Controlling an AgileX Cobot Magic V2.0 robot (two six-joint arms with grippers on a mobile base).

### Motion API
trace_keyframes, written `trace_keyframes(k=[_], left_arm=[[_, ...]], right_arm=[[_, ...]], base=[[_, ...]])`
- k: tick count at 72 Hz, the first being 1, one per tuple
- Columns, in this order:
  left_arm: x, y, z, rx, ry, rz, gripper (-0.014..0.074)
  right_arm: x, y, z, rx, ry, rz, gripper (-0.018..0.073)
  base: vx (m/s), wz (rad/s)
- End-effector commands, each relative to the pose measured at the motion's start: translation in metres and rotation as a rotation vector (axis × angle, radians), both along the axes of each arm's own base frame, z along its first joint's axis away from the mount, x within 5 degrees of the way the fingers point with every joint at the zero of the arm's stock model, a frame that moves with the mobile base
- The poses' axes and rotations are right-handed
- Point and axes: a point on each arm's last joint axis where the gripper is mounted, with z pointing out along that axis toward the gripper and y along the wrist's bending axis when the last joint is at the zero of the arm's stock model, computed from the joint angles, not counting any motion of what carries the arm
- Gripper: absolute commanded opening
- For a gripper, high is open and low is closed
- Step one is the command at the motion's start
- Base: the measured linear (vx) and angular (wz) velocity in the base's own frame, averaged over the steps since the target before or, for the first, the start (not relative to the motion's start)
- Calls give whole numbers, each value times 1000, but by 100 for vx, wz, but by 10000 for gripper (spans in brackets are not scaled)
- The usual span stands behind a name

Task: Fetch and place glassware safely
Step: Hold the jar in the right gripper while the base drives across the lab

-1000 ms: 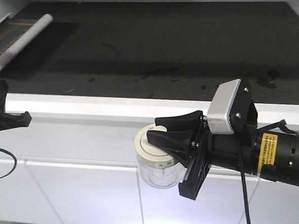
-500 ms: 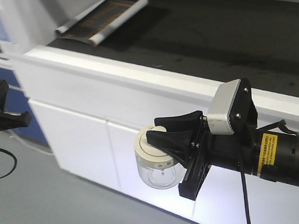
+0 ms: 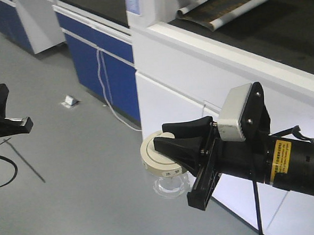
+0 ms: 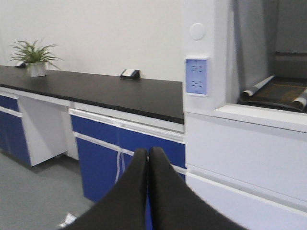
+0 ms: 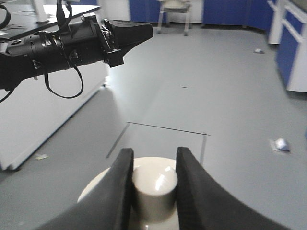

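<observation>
Looks mid-carry, right gripper [image 3: 162, 137] pinching the glass jar [image 3: 161, 173] by its lid knob [image 5: 154, 184], left gripper [image 4: 147, 165] closed empty; calls next for slow, level travel.

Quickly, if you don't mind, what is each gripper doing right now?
Left gripper: closed, holding nothing.
Right gripper: closed on the lid knob of the jar.
</observation>
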Motion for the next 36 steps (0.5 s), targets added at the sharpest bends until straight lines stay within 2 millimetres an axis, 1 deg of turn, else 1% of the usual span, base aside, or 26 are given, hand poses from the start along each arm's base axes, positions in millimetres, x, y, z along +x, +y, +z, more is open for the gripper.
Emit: trace_keyframes(k=[1,20,36], left_arm=[[-2,0,20,-22,-118,1,-7],[-2,0,20,-22,-118,1,-7],[-2,0,20,-22,-118,1,-7]], right_arm=[[-4,1,22,100,-57,32,-3],[-4,1,22,100,-57,32,-3],[-4,1,22,100,-57,32,-3]], base=[[-17,65],[-16,64],[-14,55]])
